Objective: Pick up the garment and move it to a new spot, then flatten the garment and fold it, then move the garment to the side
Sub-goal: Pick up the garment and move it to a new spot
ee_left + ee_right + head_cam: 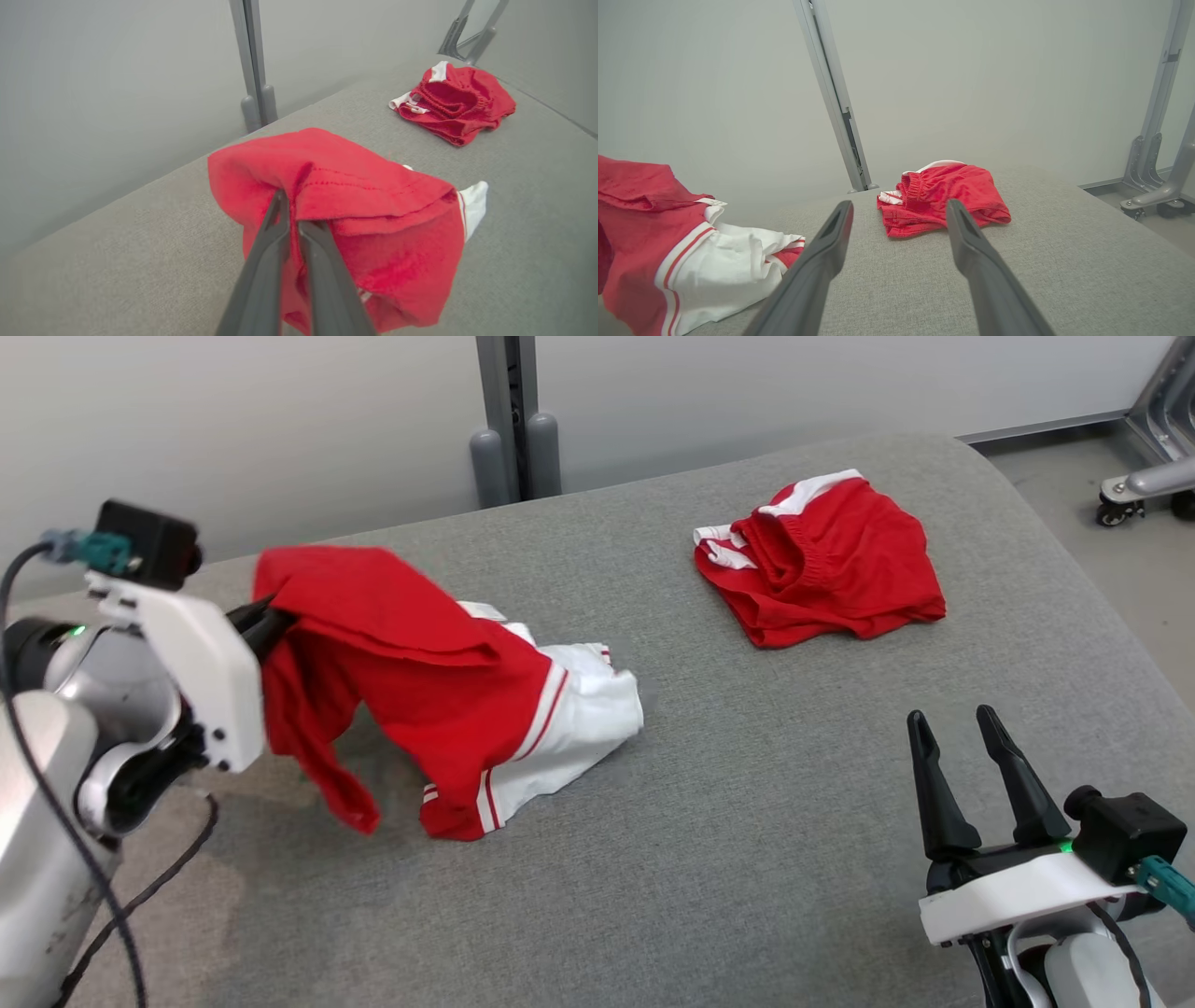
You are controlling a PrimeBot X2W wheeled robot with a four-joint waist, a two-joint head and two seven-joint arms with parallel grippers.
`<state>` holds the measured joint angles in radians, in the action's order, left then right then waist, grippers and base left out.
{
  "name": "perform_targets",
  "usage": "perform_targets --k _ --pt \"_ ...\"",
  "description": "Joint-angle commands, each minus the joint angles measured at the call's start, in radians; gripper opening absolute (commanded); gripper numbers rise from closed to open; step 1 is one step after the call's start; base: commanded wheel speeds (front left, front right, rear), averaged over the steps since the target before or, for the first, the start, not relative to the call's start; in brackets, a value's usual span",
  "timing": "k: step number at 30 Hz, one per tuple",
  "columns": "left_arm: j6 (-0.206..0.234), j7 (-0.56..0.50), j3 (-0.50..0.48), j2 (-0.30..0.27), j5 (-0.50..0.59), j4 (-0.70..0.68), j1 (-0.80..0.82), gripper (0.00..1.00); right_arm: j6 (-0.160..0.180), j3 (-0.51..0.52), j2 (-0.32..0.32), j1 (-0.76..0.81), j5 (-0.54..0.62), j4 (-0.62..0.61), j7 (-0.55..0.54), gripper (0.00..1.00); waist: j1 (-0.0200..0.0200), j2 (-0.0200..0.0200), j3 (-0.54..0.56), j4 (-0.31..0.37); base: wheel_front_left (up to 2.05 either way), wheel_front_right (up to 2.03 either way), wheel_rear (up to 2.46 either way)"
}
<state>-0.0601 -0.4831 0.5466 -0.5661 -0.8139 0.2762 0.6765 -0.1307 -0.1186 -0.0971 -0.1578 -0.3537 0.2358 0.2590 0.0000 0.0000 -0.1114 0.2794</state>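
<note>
A red garment [411, 663] with white stripes and a white part hangs partly lifted at the left of the grey table [747, 859]; its lower end rests on the surface. My left gripper [271, 621] is shut on the garment's red upper edge. In the left wrist view the two dark fingers [273, 242] pinch the red cloth [364, 205]. My right gripper [952, 719] stands open at the lower right, apart from any cloth. In the right wrist view its fingers [831, 233] are spread wide, with the garment [668, 252] at the left.
A second red garment [826, 560] with white trim lies bunched at the far right of the table, also seen as a red bundle [943, 196] ahead of the right gripper. A grey post [509, 420] stands behind the table. A wheeled frame [1134, 485] stands at the right.
</note>
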Motion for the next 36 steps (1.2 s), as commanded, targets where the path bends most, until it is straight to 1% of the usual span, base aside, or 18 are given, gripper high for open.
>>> perform_targets --k 1,5,11,12,15,16,17,22,25,31,34,36 --pt "0.009 0.019 -0.015 -0.015 -0.008 0.017 -0.019 0.0 0.0 -0.001 -0.009 -0.008 0.003 -0.001 0.006 1.0 0.0 0.0 0.0 -0.009 0.0 0.0 0.0" --pt "0.015 0.09 -0.045 -0.046 -0.001 0.106 -0.063 0.0 0.0 -0.007 -0.016 -0.016 0.006 0.0 0.006 1.0 0.0 0.0 -0.002 -0.028 0.0 0.0 0.0" --pt "-0.006 0.146 -0.078 -0.039 -0.045 0.27 -0.094 0.0 0.0 -0.017 -0.027 -0.03 0.002 0.01 0.006 1.0 0.0 0.0 -0.007 -0.044 0.0 0.0 0.0" --pt "-0.012 0.15 -0.079 -0.038 -0.051 0.298 -0.099 0.01 0.0 -0.02 -0.027 -0.032 0.0 0.012 0.006 1.0 0.0 0.0 -0.008 -0.046 0.0 0.0 0.0" --pt "-0.026 0.165 -0.082 -0.035 -0.062 0.368 -0.095 0.41 0.0 -0.025 -0.028 -0.035 -0.002 0.015 0.006 1.0 0.0 0.0 -0.013 -0.049 0.0 0.0 0.0" --pt "-0.029 0.169 -0.082 -0.035 -0.065 0.39 -0.093 0.74 0.0 -0.026 -0.028 -0.036 -0.003 0.015 0.006 1.0 0.0 0.0 -0.015 -0.049 0.0 0.0 0.0" --pt "-0.034 0.173 -0.082 -0.035 -0.068 0.411 -0.09 1.0 0.0 -0.026 -0.029 -0.036 -0.003 0.016 0.006 1.0 0.0 0.0 -0.017 -0.051 0.0 0.0 0.0" --pt "-0.054 0.186 -0.071 -0.032 -0.076 0.463 -0.064 1.0 0.0 -0.02 -0.032 -0.031 -0.004 0.019 0.006 1.0 0.0 0.0 -0.016 -0.064 0.0 0.0 0.0" --pt "-0.06 0.203 -0.058 -0.038 -0.058 0.457 -0.044 1.0 0.0 -0.018 -0.033 -0.025 -0.002 0.021 0.006 1.0 0.0 0.0 -0.009 -0.077 0.0 0.0 0.0" --pt "-0.063 0.259 -0.049 -0.048 -0.037 0.386 -0.03 1.0 0.0 -0.011 -0.035 -0.015 0.004 0.019 0.006 1.0 0.0 0.0 0.009 -0.105 0.0 0.0 0.0" --pt "-0.051 0.291 -0.051 -0.054 -0.027 0.334 -0.055 1.0 0.0 -0.005 -0.037 -0.001 0.006 0.02 0.006 1.0 0.0 0.0 0.026 -0.119 0.0 0.0 0.0" --pt "-0.034 0.311 -0.055 -0.062 -0.023 0.293 -0.076 1.0 0.0 -0.006 -0.039 0.005 0.007 0.022 0.006 1.0 0.0 0.0 0.037 -0.127 0.0 0.0 0.0"
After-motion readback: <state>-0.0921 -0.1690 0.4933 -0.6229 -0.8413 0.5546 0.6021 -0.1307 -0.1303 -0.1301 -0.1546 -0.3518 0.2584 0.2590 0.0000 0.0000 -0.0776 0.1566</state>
